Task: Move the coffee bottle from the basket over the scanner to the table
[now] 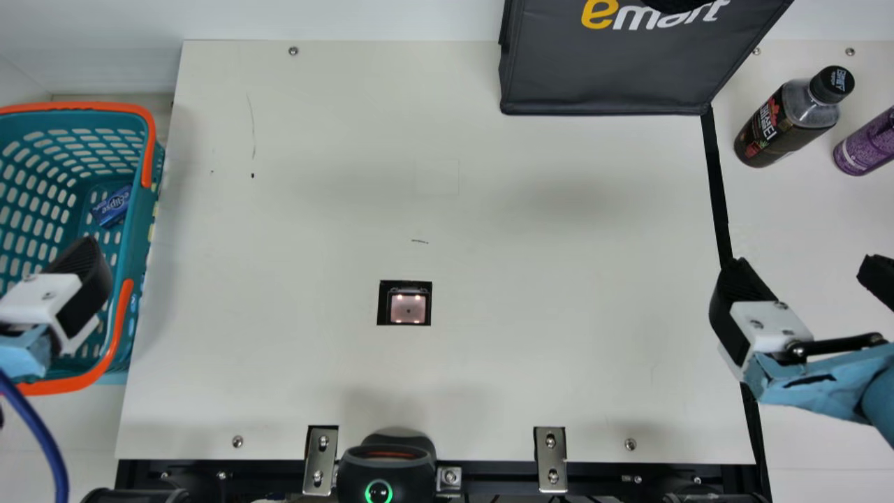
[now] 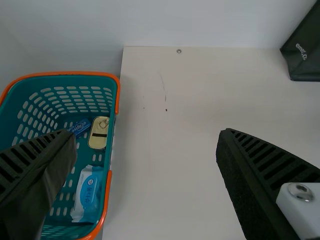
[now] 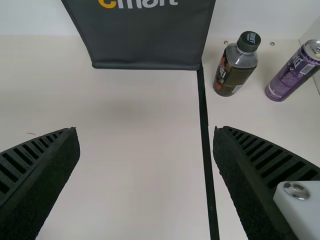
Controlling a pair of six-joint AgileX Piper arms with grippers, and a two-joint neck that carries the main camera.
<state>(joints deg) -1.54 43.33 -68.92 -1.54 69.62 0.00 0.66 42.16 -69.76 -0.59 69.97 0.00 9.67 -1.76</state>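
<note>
The coffee bottle (image 1: 782, 126) stood upright on the right-hand part of the worktop (image 1: 531, 244), near the far right corner; a black strip (image 1: 718, 188) ran from the far edge towards the near edge, and the bottle was on its right side, out of the basket (image 1: 77, 106); a purple can (image 1: 866, 143) stood just beside the bottle, towards the right edge. A dark bag (image 1: 601, 70) with light and yellow lettering was at the far edge, on the left of the strip; the teal basket with its orange rim lay along the left edge, and in it were a dark blue packet (image 1: 112, 206), a gold-coloured tin (image 2: 99, 132) and a light blue and white pack (image 2: 87, 192).

The left gripper (image 1: 63, 286) hung near the left edge, seen across the near part of the basket; its fingers were released, spread wide with nothing between them; the right gripper (image 1: 803, 269) was over the right-hand side, nearer than the bottle and well apart from it; its fingers were likewise parted and holding nothing. The small square scanner (image 1: 408, 307) was set into the worktop, glowing pinkish; a black device (image 1: 384, 468) with a green ring sat at the near edge, between two metal brackets.
</note>
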